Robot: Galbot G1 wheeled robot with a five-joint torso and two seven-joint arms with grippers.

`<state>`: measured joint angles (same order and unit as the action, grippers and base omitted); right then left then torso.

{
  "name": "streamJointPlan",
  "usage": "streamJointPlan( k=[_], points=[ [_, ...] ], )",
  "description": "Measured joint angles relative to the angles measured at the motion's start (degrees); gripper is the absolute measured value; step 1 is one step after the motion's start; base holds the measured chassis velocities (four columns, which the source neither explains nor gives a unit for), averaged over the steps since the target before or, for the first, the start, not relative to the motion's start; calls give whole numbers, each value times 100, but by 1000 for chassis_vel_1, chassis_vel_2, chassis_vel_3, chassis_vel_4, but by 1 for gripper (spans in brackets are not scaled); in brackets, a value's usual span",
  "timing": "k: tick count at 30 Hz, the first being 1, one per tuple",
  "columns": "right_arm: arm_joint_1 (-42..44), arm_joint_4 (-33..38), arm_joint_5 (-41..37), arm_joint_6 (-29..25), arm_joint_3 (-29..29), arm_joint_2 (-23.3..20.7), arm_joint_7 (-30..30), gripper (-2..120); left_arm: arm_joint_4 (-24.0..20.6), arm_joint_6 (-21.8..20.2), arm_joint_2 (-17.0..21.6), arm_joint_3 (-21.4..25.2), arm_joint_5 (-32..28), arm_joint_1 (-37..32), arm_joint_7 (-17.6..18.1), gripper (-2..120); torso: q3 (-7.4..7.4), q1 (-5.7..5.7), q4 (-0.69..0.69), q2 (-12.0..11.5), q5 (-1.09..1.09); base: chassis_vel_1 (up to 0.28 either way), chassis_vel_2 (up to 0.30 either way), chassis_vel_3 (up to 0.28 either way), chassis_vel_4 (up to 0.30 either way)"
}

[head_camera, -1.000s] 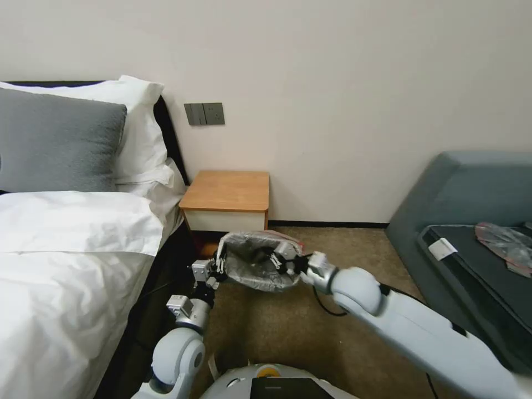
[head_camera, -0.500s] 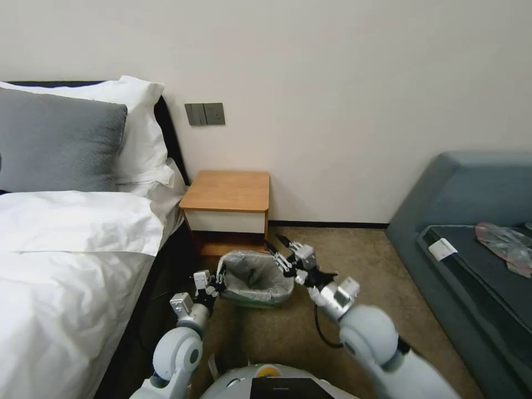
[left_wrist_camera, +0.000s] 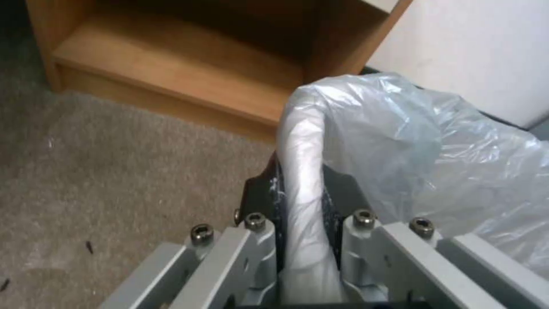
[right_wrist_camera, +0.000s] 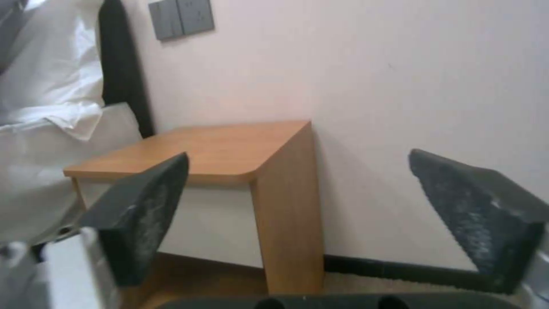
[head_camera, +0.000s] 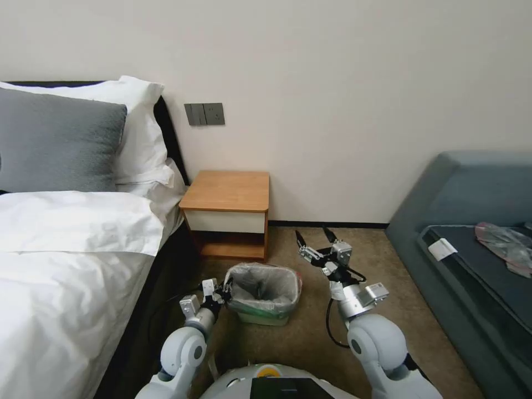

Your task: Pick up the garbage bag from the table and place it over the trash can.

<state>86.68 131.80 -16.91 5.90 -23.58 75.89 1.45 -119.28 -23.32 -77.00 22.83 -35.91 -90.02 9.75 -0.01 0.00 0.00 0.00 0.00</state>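
garbage bag (head_camera: 265,287); trash can (head_camera: 260,317) mostly hidden

bedroom, bed (head_camera: 72,249), pillows (head_camera: 61,138), nightstand (head_camera: 227,191)

- One trash can (head_camera: 260,317) stands on the carpet, just beside the left gripper.
- One garbage bag (head_camera: 266,285) lines that can; a bunched fold of it (left_wrist_camera: 303,171) runs between the left gripper's fingers.
- One table (head_camera: 228,191) stands beyond both grippers, against the wall.
- Two grippers: the left gripper (head_camera: 226,290) clamped on the bag's edge, the right gripper (head_camera: 316,235) raised clear of the can with jaws spread wide.
- Two pillows lie on the bed out past the left gripper: one grey pillow (head_camera: 55,141), one white pillow (head_camera: 141,130).
- One wall switch plate (head_camera: 204,113) sits above the table.
- One sofa (head_camera: 471,221) stands out beyond the right gripper.
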Motion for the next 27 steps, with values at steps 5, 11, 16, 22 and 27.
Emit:
streamJointPlan(
  k=[5, 11, 16, 22, 27],
  points=[
    [-39, -118, 17, -37, 73, 145, 10, 100, -12, -160, -45, -1, -142, -11, 49, 9, 0, 0, 0, 0, 1, 0, 0, 0, 0],
    [-177, -144, -21, -18, 41, 242, 12, 100, 4, -217, -90, 1, -199, -15, 94, 9, 0, 0, 0, 0, 0, 0, 0, 0, 0],
    [-239, -55, -70, 41, 30, 241, 49, 100, 101, -199, -133, 9, -186, -18, 102, 9, 1, 0, 0, 0, 0, 0, 0, 0, 0],
    [-186, 15, -54, 50, 66, 293, 116, 100, 176, -94, -160, -5, -194, -37, 159, 9, 1, 0, 0, 0, 0, 0, 0, 0, 0],
    [-181, 23, -48, 52, 69, 298, 133, 100, 150, -75, -158, -9, -207, -39, 169, 22, 1, 0, -1, 0, 0, 0, 0, 0, 0]
  ],
)
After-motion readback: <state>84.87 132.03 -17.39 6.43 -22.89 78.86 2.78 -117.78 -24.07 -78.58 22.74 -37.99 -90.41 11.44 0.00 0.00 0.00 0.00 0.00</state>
